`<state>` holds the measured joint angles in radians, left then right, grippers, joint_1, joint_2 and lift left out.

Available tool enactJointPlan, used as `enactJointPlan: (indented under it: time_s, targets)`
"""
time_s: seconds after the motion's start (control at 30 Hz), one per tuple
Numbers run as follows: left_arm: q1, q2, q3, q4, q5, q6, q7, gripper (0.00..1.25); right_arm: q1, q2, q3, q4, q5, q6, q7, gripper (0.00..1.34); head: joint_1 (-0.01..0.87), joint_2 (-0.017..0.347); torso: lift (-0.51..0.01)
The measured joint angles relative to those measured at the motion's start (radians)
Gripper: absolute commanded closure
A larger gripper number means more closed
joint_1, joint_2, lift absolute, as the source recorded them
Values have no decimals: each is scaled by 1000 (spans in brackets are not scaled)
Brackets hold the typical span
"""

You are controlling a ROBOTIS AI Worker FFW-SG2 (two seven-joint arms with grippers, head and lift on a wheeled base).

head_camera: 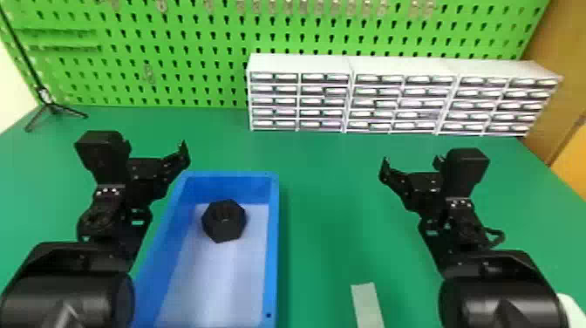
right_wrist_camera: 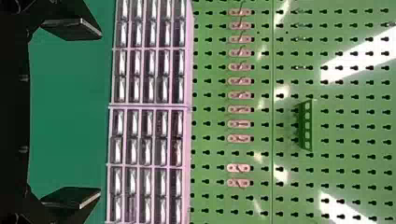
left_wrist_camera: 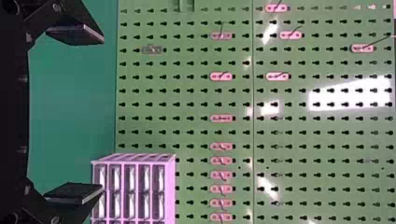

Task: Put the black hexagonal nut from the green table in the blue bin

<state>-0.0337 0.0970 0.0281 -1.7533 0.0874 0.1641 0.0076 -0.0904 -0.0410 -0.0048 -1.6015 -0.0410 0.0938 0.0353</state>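
As we judge it, the black hexagonal nut [head_camera: 224,221] is already where the task wants it, lying on the pale floor of the blue, open-topped rectangular bin [head_camera: 272,235], towards its far end, so the risks from here come mostly from needless movement. The left tool [left_wrist_camera: 102,115] is spread wide with nothing between its fingers, and in the head view its arm overlaps the bin's left side; if we lowered or swung that arm carelessly, it might catch the rim, drag the bin across the green surface [head_camera: 331,205] or even tip it. A hard enough knock could make the nut slide into a wall. Reaching in to tidy its position would be riskier still — a poor pinch might lift the nut and drop it outside. The right tool [right_wrist_camera: 100,113] is also spread and empty, off to the bin's right, so we see less chance of a bump there unless it sweeps inward. The nut itself looks chunky and dark all over, with a six-sided outline; it seems to lie flat — a steady pose, we think, that needs no correcting.
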Motion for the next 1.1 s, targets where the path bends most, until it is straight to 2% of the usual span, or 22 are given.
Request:
enactJointPlan:
  time_s: [1.1]
  targets:
    - [7,0,5,1,1,2,0,162,-7,-9,8,0,-11,1,0,121,686,28,-96]
